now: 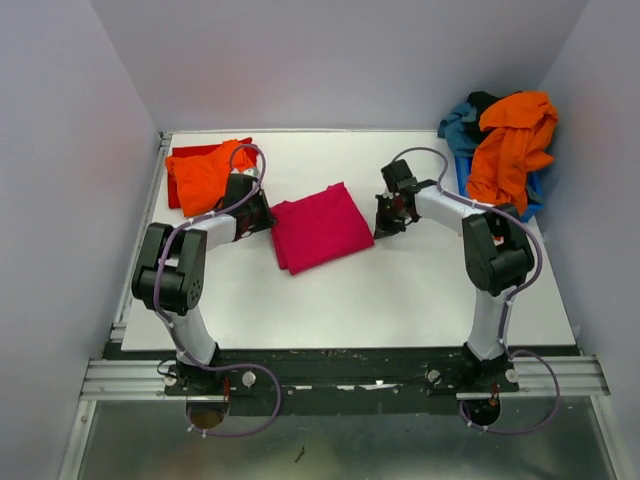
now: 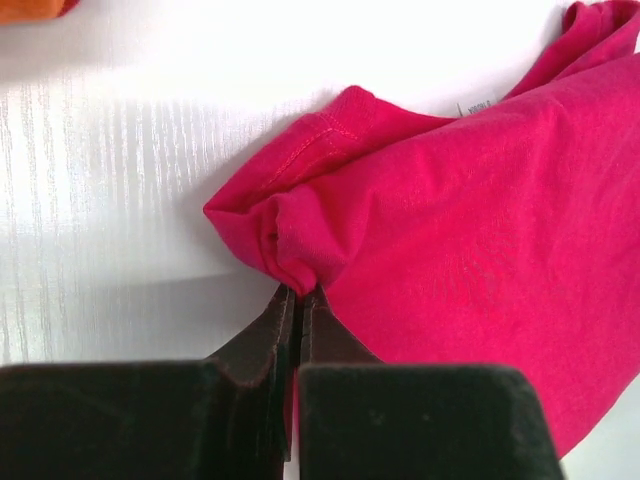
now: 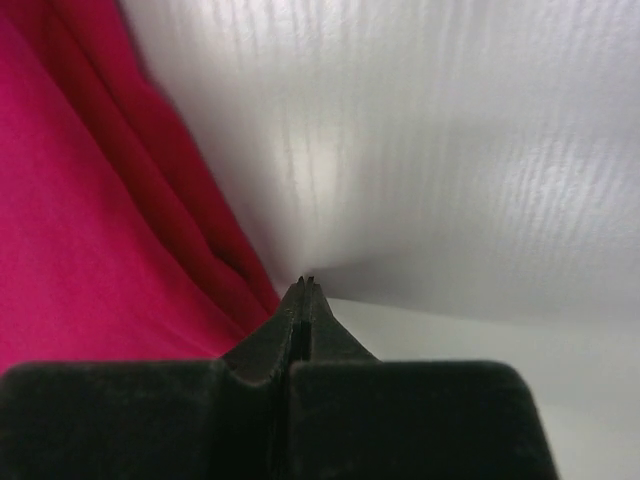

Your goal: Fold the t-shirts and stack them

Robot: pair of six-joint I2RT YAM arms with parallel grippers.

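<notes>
A magenta-pink t-shirt (image 1: pixel 320 228) lies folded in the middle of the white table (image 1: pixel 400 290). My left gripper (image 1: pixel 268 216) is at its left edge, shut on a bunched pinch of the magenta cloth (image 2: pixel 300 262); the left gripper (image 2: pixel 298 292) tips meet right at the fold. My right gripper (image 1: pixel 386 222) sits just off the shirt's right edge. In the right wrist view the right gripper (image 3: pixel 308 283) is shut with nothing between its fingers, tips low over the bare table beside the magenta layers (image 3: pixel 90 230).
A folded orange t-shirt (image 1: pixel 207 176) lies on a red one (image 1: pixel 188 153) at the back left corner. At the back right, an orange tee (image 1: pixel 512 145), a teal-blue one (image 1: pixel 460 126) and a black one (image 1: pixel 483 99) are heaped over a blue bin (image 1: pixel 534 196). Walls enclose three sides.
</notes>
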